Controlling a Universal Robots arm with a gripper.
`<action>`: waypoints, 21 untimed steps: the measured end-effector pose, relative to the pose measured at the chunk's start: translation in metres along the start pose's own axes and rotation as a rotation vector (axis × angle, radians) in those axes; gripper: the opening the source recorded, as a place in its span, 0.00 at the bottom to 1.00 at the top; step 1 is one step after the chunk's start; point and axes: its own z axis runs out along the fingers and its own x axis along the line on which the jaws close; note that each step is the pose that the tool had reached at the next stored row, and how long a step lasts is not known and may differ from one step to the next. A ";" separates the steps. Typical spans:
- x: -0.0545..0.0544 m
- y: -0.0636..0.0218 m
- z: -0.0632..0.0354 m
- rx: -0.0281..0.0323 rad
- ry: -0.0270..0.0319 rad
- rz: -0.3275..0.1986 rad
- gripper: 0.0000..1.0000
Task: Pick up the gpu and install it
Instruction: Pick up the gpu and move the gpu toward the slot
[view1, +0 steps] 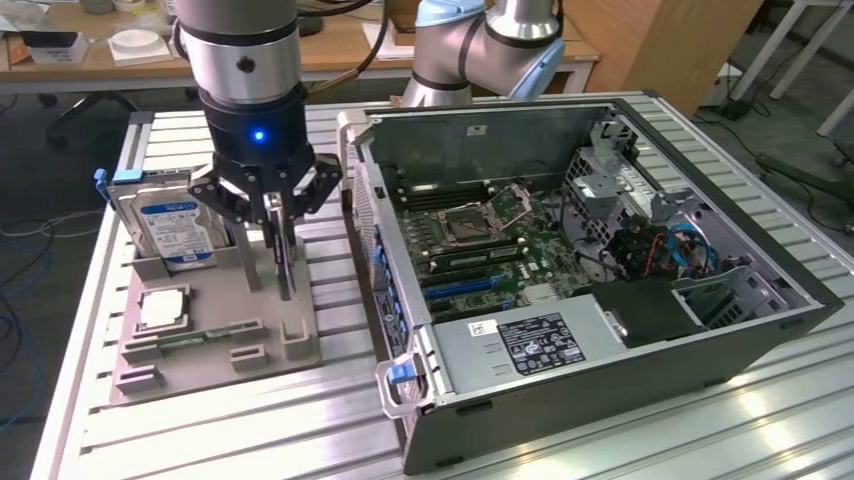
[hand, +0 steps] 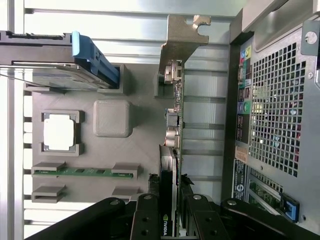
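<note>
Pinched together on the gpu (view1: 284, 268), my gripper (view1: 279, 232) has one finger pressed against each flat face of the card near its upper edge. From the wrist view the dark card runs edge-on between my fingers (hand: 146, 216), with no gap visible on either side.

Item held: the gpu stands upright on its long edge, its lower edge down at a slot of the grey tray (view1: 274, 352). I cannot tell whether it has lifted clear of that slot. Its silvery bracket (hand: 181, 45) closes the end of the card farthest from my fingers (connector ports show along that end).

Tray contents: a hard drive (view1: 174, 225) with a blue-and-white label stands on edge toward the exterior view's left, apart from the card. A square processor chip (view1: 163, 308) lies flat in its own recess nearer the camera, and a narrow green memory stick (view1: 207, 335) lies in clips beside it.

Surroundings: the tray rests on a slatted aluminium table (view1: 240, 430). Just beside it, on the exterior view's right, sits an open computer case (view1: 747, 330), side panel off, with the motherboard (view1: 494, 240) and a power supply (view1: 534, 340) exposed. The case's perforated rear panel (hand: 275, 110) faces the tray.
</note>
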 end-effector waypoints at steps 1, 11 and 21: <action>0.000 0.0000 -0.0004 0.0000 -0.0001 0.000 0.26; 0.000 0.0002 -0.0062 -0.0002 0.0000 0.000 0.26; 0.000 0.0003 -0.0101 -0.0005 0.0000 0.000 0.26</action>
